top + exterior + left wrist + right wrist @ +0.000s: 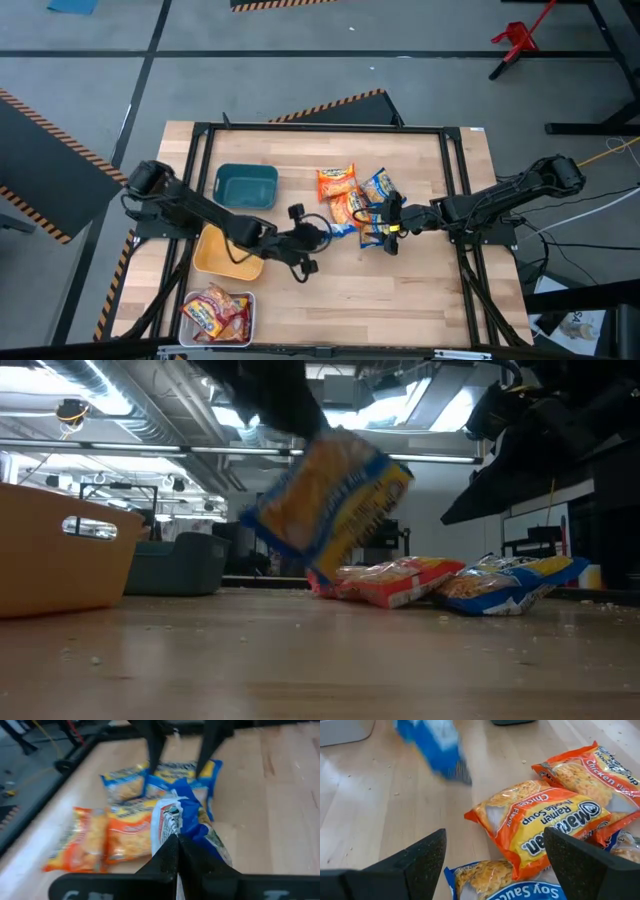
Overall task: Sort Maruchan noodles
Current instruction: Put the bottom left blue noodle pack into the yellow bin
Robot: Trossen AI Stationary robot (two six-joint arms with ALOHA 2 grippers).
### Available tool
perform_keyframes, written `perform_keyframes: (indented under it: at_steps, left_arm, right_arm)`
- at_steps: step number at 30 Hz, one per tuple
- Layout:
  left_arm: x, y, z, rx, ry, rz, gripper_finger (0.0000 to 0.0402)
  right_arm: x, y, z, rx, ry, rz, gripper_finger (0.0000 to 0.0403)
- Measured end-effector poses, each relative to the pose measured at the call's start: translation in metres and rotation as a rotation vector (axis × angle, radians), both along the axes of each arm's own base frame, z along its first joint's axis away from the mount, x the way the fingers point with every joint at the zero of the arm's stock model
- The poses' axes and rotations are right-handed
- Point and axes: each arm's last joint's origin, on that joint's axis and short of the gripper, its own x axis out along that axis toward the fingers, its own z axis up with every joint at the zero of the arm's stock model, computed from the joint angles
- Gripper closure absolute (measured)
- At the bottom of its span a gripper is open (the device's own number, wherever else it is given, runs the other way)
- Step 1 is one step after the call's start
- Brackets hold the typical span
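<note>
Left hand (pixel 176 845), lower centre of frame, pinches a blue noodle packet (pixel 192 820) clear of the bench (pixel 400 290). Right hand (pixel 492 857) stands wide above orange packets (pixel 540 827).

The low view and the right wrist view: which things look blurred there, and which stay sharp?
Low view: the blue packet hanging from the shut left gripper is smeared, while the packets lying on the table stay fairly sharp. Right wrist view: the same blue packet is a streak, but the orange packet between the open right gripper's fingers shows readable print.
</note>
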Motion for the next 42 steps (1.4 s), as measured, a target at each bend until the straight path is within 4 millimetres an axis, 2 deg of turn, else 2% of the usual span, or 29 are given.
perform_keyframes:
  at_steps: [8,15,24,33,42]
  left_arm:
    - [-0.042,-0.005,0.052,0.046,-0.09,0.06,0.0401]
    - [-0.096,-0.01,0.069,-0.026,-0.052,0.126,0.0401]
    - [-0.149,-0.005,0.073,-0.231,0.076,0.169,0.0401]
    - [-0.176,-0.003,0.06,-0.335,0.325,0.271,0.0401]
    - [-0.189,-0.01,0.056,-0.316,0.379,0.246,0.0401]
  right_arm:
    - [0.0,0.0,-0.001,0.005,0.007,-0.004,0.0084]
    - [-0.001,0.0,-0.001,0.013,0.009,-0.019,0.0084]
    - [-0.001,0.0,-0.001,0.012,0.008,-0.02,0.0084]
    - [-0.001,-0.001,-0.001,-0.003,0.005,-0.042,0.0084]
    - [-0.001,-0.002,-0.001,-0.013,0.002,-0.056,0.0084]
